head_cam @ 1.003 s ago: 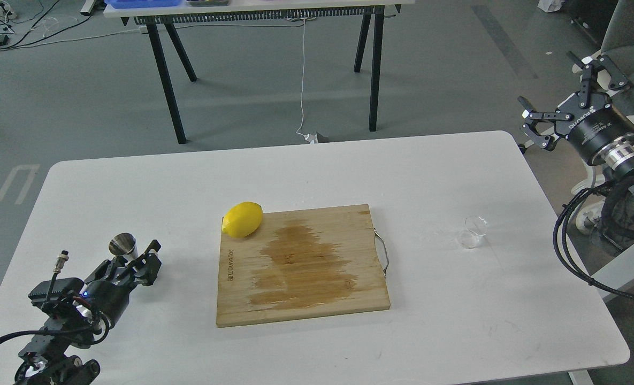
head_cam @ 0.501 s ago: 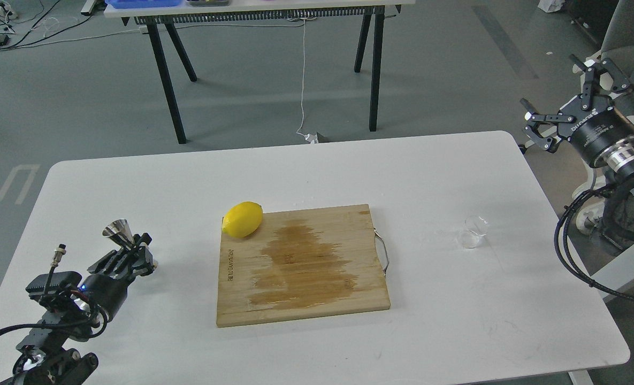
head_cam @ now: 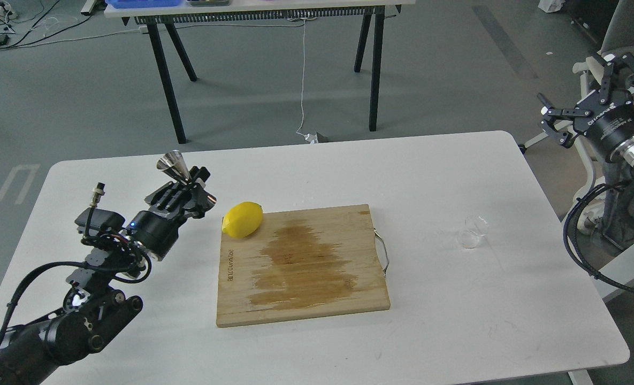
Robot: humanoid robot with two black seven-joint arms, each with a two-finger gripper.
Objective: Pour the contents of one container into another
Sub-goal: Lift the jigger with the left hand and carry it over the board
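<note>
Head view: left pincer (head_cam: 191, 179) clamped on the steel jigger (head_cam: 175, 164) at its waist, held tilted above the white desk (head_cam: 135, 171), just left of the lemon (head_cam: 242, 219). Lemon touches the far-left corner of the wooden cutting board (head_cam: 302, 264), which has a wet stain mid-board. Clear glass cup (head_cam: 472, 231) sits on the desk right of the board, well apart from the jigger. Right pincer (head_cam: 589, 88) fingers spread apart, off the desk's right edge.

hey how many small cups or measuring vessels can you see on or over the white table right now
2. The steel jigger is gripped in the left hand, raised left of the lemon. The clear glass cup stands on the table's right side, past the cutting board.
</note>
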